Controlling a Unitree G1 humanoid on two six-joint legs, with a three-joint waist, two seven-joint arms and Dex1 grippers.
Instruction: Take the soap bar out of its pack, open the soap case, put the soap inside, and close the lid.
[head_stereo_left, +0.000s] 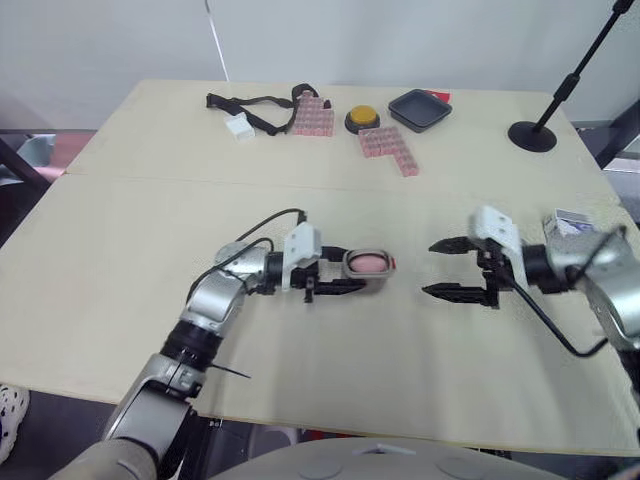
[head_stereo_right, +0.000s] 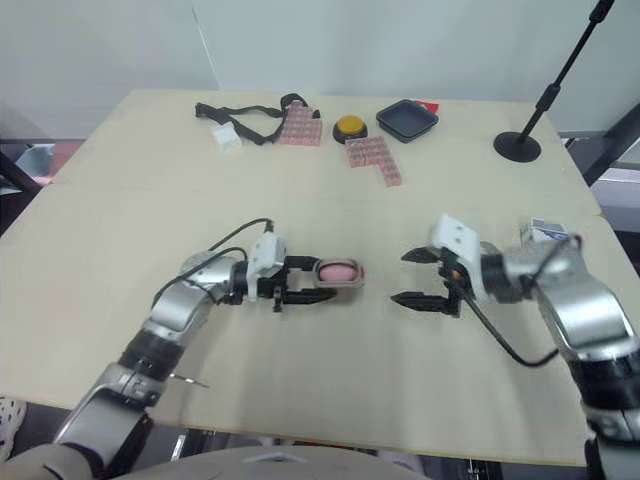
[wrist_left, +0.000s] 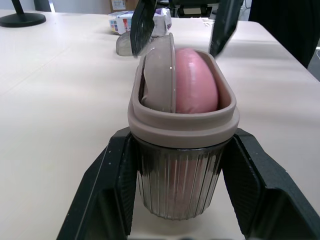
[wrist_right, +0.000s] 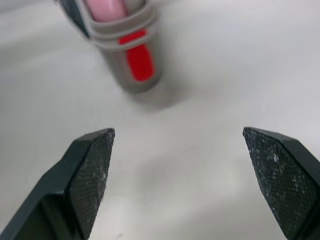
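Note:
My left gripper (head_stereo_left: 350, 270) is shut on the grey soap case (head_stereo_left: 368, 266), holding it by its ribbed sides just above the table. The pink soap bar (wrist_left: 192, 82) sits inside the case's rim, with a grey rounded piece (wrist_left: 160, 75) standing beside it. A red tab (wrist_right: 135, 60) marks the case's end that faces my right gripper. My right gripper (head_stereo_left: 430, 268) is open a short way to the right of the case, jaws wide and nothing between them. The white and blue soap pack (head_stereo_left: 570, 222) lies behind my right wrist near the table's right edge.
At the back of the table are a black strap (head_stereo_left: 255, 104), a white block (head_stereo_left: 239, 125), two pink block strips (head_stereo_left: 312, 117), a yellow button (head_stereo_left: 362, 119) and a black tray (head_stereo_left: 419, 108). A microphone stand base (head_stereo_left: 532, 135) stands at the back right.

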